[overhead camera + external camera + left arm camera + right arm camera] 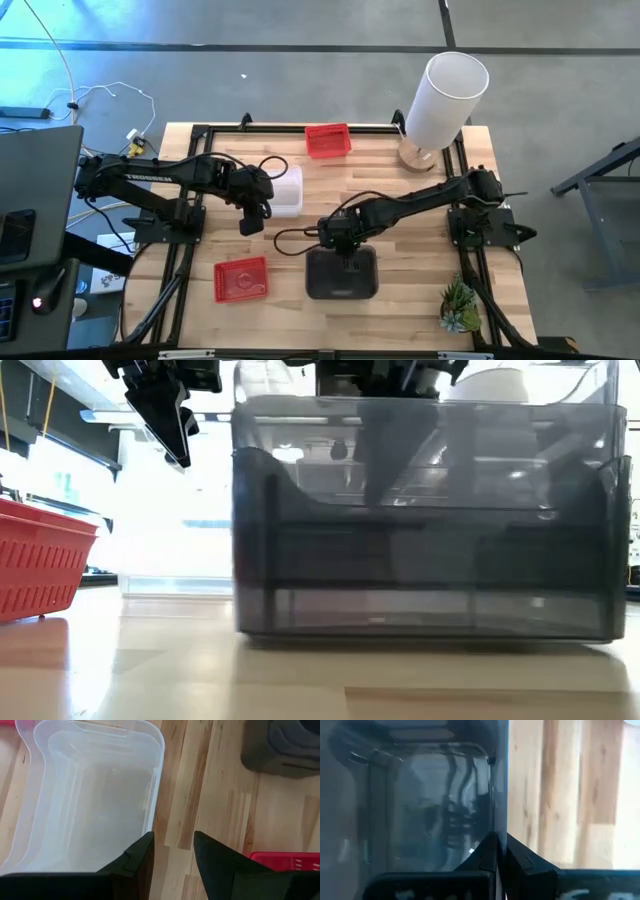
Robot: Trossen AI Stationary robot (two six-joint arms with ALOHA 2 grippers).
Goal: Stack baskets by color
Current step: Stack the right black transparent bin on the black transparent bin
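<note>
High view: on the table (400, 200), we see the right gripper (343, 247), jaws pinched on the smoky grey basket's (341, 275) thin wall. Left gripper (252, 218), jaws parted, hovers beside the clear basket (288, 190); both probably light, stiff, slippery.

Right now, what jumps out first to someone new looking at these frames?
The dark grey basket fills the low view, sitting at the table's near-middle edge with the right gripper shut on its wall. The tall white cylinder stands at the far right corner. The left gripper hovers open beside the clear basket; red baskets sit at the far edge and near left.
</note>
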